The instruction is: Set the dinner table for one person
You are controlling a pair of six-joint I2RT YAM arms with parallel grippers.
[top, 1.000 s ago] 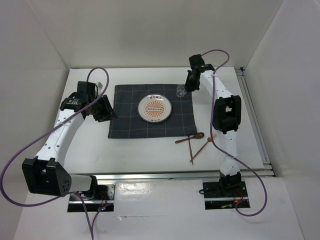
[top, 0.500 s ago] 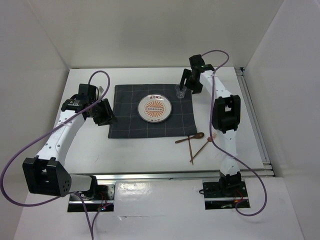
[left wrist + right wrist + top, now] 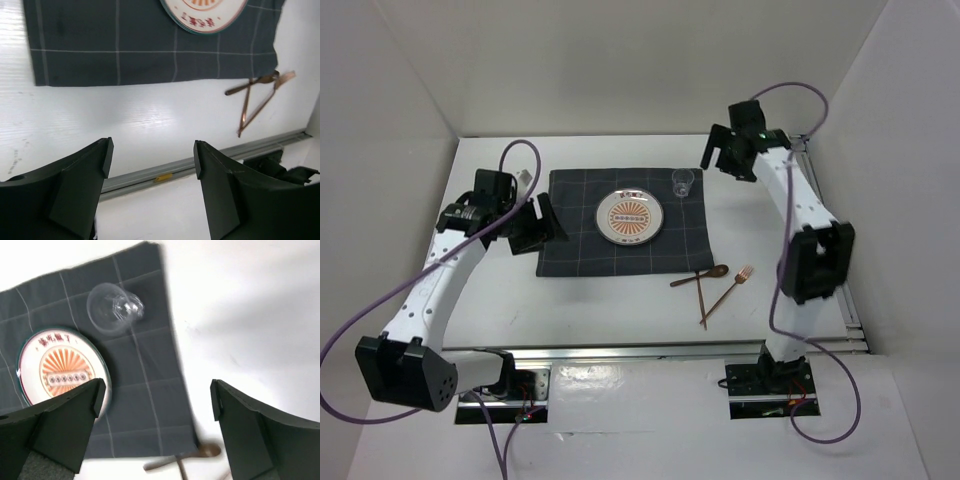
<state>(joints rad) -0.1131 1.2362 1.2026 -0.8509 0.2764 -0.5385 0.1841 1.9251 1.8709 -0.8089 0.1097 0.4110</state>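
Standing on mat [image 3: 575, 250]: glass [image 3: 683, 181] | left end effector [image 3: 152, 150] wide | right end effector [image 3: 157, 390] wide

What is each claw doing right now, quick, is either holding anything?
Left gripper: open, holding nothing.
Right gripper: open, holding nothing; the clear cup sits free of it.

Plain white walls [image 3: 620, 60] on three sides, soft even light

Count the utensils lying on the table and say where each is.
3, clustered on the dinner table off the mat's near right corner: spoon nearest the mat, fork rightmost, a thin third piece crossing the spoon.
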